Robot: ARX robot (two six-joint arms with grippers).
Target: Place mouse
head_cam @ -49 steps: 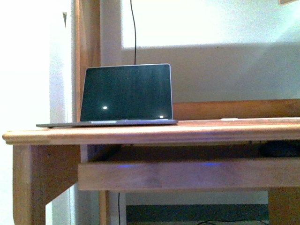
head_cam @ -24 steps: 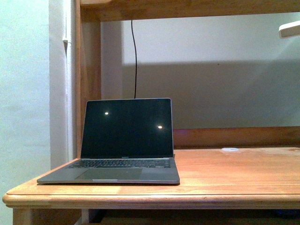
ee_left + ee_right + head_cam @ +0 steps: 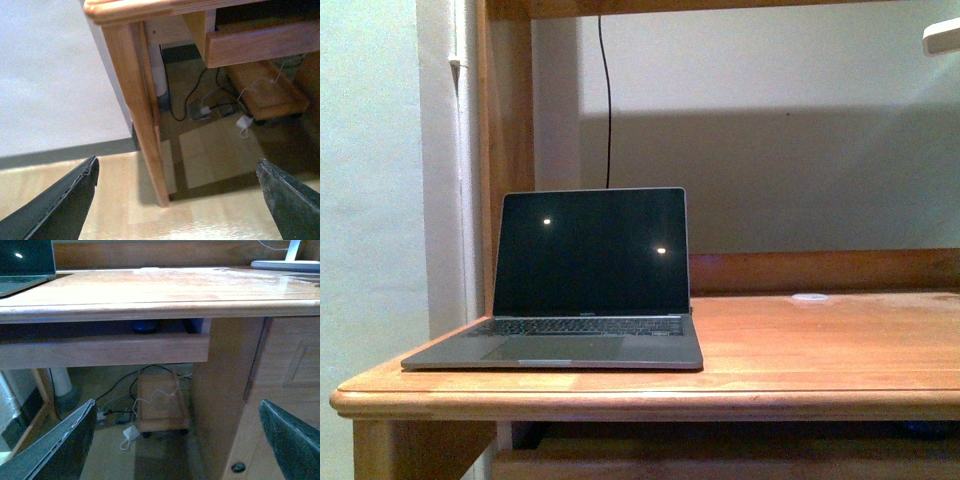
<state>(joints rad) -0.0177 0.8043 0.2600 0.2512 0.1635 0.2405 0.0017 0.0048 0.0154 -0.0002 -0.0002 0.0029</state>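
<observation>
The small dark domed computer mouse (image 3: 145,326) is made out only dimly on the pull-out wooden shelf (image 3: 100,350) beneath the light-brown wooden desk top (image 3: 150,287), and it is not yet grasped. The dark-fingered left gripper (image 3: 176,164) and right gripper (image 3: 177,404) are both seen spread wide and empty. The task is therefore judged hardly begun: the mouse is left to be gripped, lifted and set down.

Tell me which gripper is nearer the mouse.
Right. Right fingers face the mouse in the tray under the desktop; left fingers hang by the desk's leg, mouse unseen.
</observation>
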